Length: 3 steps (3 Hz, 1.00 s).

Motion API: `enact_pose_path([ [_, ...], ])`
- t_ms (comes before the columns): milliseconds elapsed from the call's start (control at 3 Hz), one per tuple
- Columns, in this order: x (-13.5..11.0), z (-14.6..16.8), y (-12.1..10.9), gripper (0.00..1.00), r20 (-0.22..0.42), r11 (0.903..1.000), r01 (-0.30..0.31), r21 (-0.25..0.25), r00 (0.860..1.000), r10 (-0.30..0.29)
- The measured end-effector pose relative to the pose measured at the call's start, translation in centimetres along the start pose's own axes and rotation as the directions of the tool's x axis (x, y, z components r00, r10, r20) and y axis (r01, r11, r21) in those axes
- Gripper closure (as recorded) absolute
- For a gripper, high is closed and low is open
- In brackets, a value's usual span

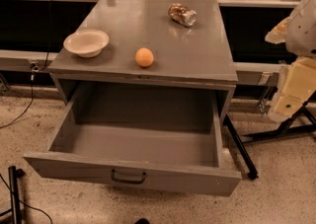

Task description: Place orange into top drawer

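While orange (144, 57) rests on cabinet (197, 45), gripper (292, 92) at right edge — well apart.

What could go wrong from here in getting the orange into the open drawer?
1. The orange is round and sits near the front edge of the cabinet top; a glancing touch could roll it to the floor.
2. The gripper is at the right edge of view, apart from the orange; reaching in might brush the can lying on its side.
3. Released high, the fruit may bounce out of the top drawer.
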State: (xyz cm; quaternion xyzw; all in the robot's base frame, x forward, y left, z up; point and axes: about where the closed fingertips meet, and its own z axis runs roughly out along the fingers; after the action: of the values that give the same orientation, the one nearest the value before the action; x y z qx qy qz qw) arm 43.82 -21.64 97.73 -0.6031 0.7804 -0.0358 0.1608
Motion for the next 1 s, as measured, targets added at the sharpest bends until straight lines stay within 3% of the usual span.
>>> enact_pose_path([
  [333,0.0,0.0,0.0,0.0,0.001,1.0,0.0,0.002,1.0,0.0],
  [667,-2.0,1.8,-2.7,0.0,0.072,0.999,0.042,0.014,0.996,-0.043],
  [1000,-5.6,4.5,-6.1,0.0,0.208,0.9952,0.093,0.03,0.973,-0.097],
])
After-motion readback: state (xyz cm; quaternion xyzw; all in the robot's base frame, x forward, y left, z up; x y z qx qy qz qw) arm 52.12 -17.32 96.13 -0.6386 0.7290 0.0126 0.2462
